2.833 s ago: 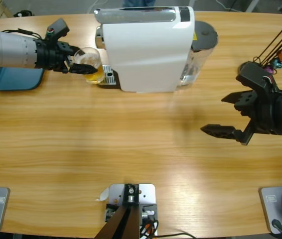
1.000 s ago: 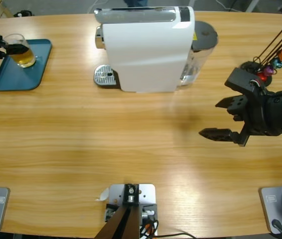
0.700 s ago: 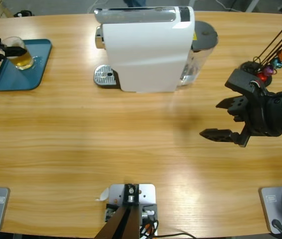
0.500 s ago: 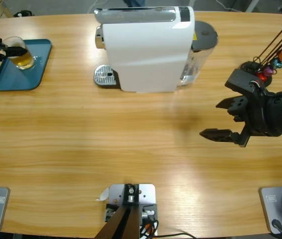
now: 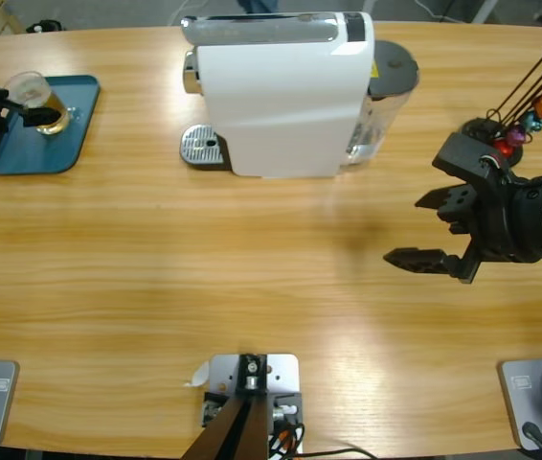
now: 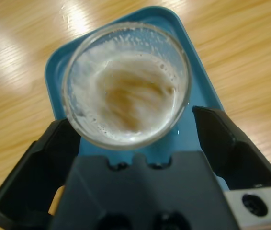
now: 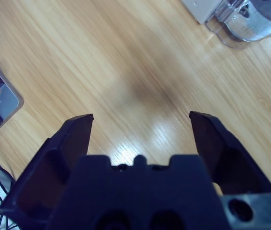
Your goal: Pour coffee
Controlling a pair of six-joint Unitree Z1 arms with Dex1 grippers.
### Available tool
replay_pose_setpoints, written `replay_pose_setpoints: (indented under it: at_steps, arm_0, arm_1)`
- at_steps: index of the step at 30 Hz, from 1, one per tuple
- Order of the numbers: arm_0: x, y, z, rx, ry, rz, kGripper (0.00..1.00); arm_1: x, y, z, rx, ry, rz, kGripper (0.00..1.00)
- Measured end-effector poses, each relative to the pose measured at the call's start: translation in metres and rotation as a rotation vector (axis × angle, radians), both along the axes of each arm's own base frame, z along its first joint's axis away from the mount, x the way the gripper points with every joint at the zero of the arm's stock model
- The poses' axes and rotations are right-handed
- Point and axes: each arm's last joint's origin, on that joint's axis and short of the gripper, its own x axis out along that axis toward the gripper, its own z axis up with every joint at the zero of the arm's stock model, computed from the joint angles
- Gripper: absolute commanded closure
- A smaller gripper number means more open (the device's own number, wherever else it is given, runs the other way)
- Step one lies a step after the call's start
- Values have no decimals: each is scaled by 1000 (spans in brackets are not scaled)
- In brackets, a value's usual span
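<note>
Left wrist view: left end effector (image 6: 135, 143) spread around glass (image 6: 126, 84) of coffee (image 6: 128, 98) on tray (image 6: 200, 91); placing apparently done, withdrawal next. Right end effector (image 7: 138, 124) spread, empty.

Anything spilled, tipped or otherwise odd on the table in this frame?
Nothing stands out. The glass of coffee stands upright on the blue tray, between the left claw's open jaws; no spill shows around it. The right claw hangs open over bare table.
</note>
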Motion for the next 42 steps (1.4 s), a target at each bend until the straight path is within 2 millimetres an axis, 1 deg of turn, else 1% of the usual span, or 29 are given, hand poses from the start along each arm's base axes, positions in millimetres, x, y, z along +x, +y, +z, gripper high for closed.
replay_pose_setpoints:
  at_steps: [2,4,6,8,11,15,17,19,21,24,26,28,30,34,37,40,42]
  arm_0:
    - [-4,0,3,0,-5,0,13]
    - [-13,-1,12,1,-22,-1,13]
    - [-27,-5,29,1,-34,-8,13]
    - [-47,-12,47,7,-21,-16,13]
    - [-75,-29,68,12,55,-88,13]
    - [-105,-62,99,9,63,-262,13]
    - [-116,-77,115,-51,48,-358,13]
    - [-130,-93,131,-149,30,-457,13]
    - [-143,-100,142,-222,31,-501,13]
    - [-160,-99,159,-272,31,-510,13]
    - [-171,-95,164,-276,36,-510,13]
    - [-178,-91,165,-270,57,-511,13]
    - [-186,-89,166,-261,77,-523,13]
    - [-199,-95,168,-247,131,-621,13]
    - [-205,-95,167,-236,163,-670,13]
    - [-214,-91,168,-240,150,-689,13]
    - [-220,-87,163,-239,153,-690,13]
  arm_1:
    - [0,0,0,0,0,0,95]
    - [0,0,0,1,-1,0,83]
    - [-1,-1,1,2,-8,-2,76]
    - [-1,-2,3,-1,-22,-9,65]
    - [-2,-7,10,-7,-78,-34,52]
    - [-10,-19,33,37,-180,-66,46]
    - [-15,-25,43,68,-218,-74,38]
    - [-21,-31,50,91,-250,-82,10]
    - [-29,-40,50,101,-272,-91,9]
    - [-46,-60,46,145,-314,-146,9]
    - [-56,-71,48,193,-344,-174,9]
    - [-60,-76,49,215,-355,-183,9]
    - [-60,-75,48,212,-351,-184,11]
    - [-50,-65,43,162,-309,-181,13]
    - [-47,-62,43,148,-299,-180,18]
    - [-47,-62,43,145,-304,-185,15]
    - [-47,-63,44,143,-309,-189,9]
